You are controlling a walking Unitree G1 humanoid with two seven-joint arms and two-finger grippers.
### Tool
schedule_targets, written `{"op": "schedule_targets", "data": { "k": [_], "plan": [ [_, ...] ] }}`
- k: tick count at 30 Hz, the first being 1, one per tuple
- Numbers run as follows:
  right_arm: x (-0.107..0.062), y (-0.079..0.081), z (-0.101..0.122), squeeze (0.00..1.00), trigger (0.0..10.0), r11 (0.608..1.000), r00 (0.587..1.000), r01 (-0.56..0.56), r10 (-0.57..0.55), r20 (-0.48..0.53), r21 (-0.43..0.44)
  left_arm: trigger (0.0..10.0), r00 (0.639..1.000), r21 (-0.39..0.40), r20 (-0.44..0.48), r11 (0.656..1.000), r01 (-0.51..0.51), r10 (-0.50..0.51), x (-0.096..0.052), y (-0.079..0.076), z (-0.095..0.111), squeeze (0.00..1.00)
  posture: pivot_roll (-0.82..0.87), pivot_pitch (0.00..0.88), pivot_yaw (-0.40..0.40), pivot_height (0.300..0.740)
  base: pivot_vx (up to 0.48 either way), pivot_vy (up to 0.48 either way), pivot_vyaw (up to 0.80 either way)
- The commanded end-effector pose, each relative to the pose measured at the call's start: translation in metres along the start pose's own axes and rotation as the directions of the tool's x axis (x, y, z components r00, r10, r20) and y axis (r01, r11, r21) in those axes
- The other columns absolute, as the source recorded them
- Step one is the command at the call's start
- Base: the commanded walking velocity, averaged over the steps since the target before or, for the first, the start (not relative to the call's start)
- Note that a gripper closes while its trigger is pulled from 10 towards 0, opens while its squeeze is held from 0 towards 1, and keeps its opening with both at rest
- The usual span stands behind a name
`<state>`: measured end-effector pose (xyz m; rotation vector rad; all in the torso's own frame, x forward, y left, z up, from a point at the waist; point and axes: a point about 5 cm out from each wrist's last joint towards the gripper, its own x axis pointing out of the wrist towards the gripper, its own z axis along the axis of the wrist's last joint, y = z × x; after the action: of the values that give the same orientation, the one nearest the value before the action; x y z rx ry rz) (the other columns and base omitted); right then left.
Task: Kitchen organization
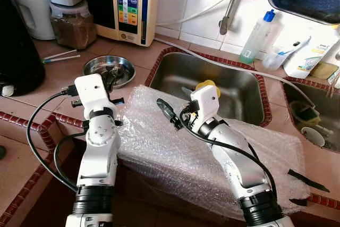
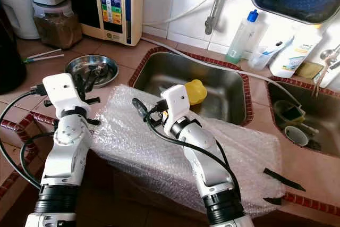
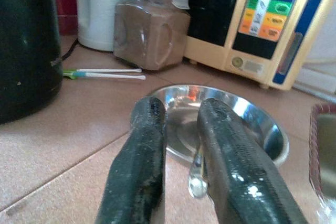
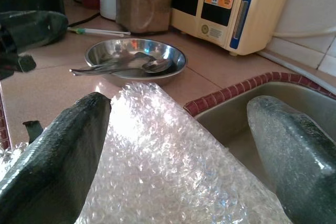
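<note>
On the tiled worktop [image 1: 64,86], the left gripper [image 3: 181,145] has its fingers [image 3: 139,166] nearly pinched together, empty, aimed at the steel bowl [image 1: 109,70] holding spoons [image 4: 123,64]. These are light, stiff and slick, best taken by a handle jutting over the rim. Right of it, the bubble wrap [image 1: 175,147] drapes across the worktop edge beside the sink [image 1: 223,86]; the right gripper [image 4: 178,145] is spread wide over its soft, crushable, slippery ridge.
</note>
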<state>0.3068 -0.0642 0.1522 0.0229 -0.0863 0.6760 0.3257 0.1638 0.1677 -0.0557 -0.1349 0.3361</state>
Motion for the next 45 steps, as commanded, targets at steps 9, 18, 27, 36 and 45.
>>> {"op": "schedule_targets", "data": {
  "k": [9,18,27,36,45],
  "plan": [
    [-0.001,-0.005,0.005,0.99,10.0,1.0,1.0,0.006,-0.006,0.015,-0.02,10.0,1.0,-0.021,-0.021,1.0,0.003,-0.003,0.006,-0.004,0.002,1.0,0.07,0.0,-0.123,0.74,0.0,0.0,0.0],
    [-0.001,-0.004,0.005,0.99,10.0,1.0,1.0,0.004,-0.004,0.011,-0.019,10.0,0.997,-0.031,-0.075,0.999,0.012,-0.014,0.008,-0.007,-0.006,1.0,0.07,0.0,-0.123,0.74,0.0,0.0,0.0],
    [-0.002,-0.004,0.004,0.99,10.0,1.0,1.0,0.005,-0.005,0.009,-0.022,10.0,0.988,-0.043,-0.156,0.999,-0.007,0.0,0.017,-0.007,-0.017,1.0,0.06,0.0,-0.116,0.74,0.0,0.0,0.0],
    [-0.002,-0.003,0.004,0.99,10.0,1.0,1.0,0.004,-0.004,0.01,-0.024,10.0,0.977,-0.063,-0.213,0.998,-0.01,-0.003,0.023,-0.013,-0.025,1.0,0.06,0.0,-0.116,0.74,0.0,0.0,0.0],
    [-0.005,-0.004,0.003,0.99,10.0,1.0,1.0,0.016,-0.015,0.007,-0.025,10.0,0.958,-0.135,-0.285,0.991,-0.014,-0.026,0.032,-0.018,-0.031,0.0,0.05,0.0,-0.105,0.74,0.0,0.0,0.0]
  ]
}}
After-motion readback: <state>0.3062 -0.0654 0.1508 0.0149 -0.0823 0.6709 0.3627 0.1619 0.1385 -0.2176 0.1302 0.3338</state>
